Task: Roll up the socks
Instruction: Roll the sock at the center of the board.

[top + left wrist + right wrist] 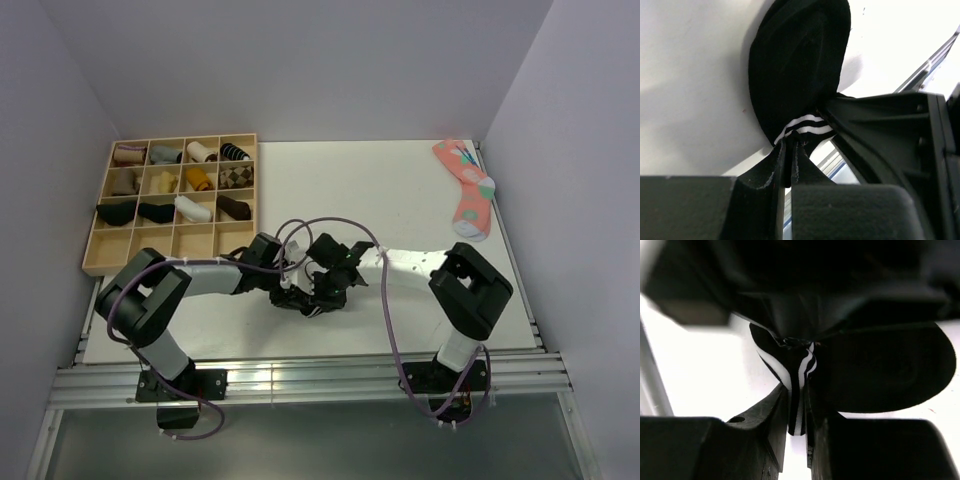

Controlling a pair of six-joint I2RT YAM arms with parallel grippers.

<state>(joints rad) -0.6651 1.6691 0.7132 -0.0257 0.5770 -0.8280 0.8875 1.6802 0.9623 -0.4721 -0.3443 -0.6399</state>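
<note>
Gripping the socks [310, 306] from both sides at the near middle of the bench [380, 190], just short of its front edge and between the two bases. Reaching in from the left with the left arm [190, 276] and from the right with the right arm [410, 265], with both wrists meeting over the black bundle. Clamping the left jaws on the cuff [805, 125], pressed almost together with a thin fold of black knit between them, right below the two white stripes. Spreading beyond that grip, in the left wrist view, as a rounded black lobe lying flat on the white surface. Clamping the right jaws on the cuff too, with a band of striped knit running down between them and poking out at the lower end. Bulging to the right of that grip, in the right wrist view, as a broad black oval resting on the bench. Crowding each wrist view with the other arm's dark housing, close against the pinched fabric. Sharing the bench with a pink sock [468, 190] lying lengthwise at the far right corner, well apart from the arms, and with a wooden tray [180, 139] at the far left, divided into compartments and carrying rolled socks [195, 180] in its farther rows.
</note>
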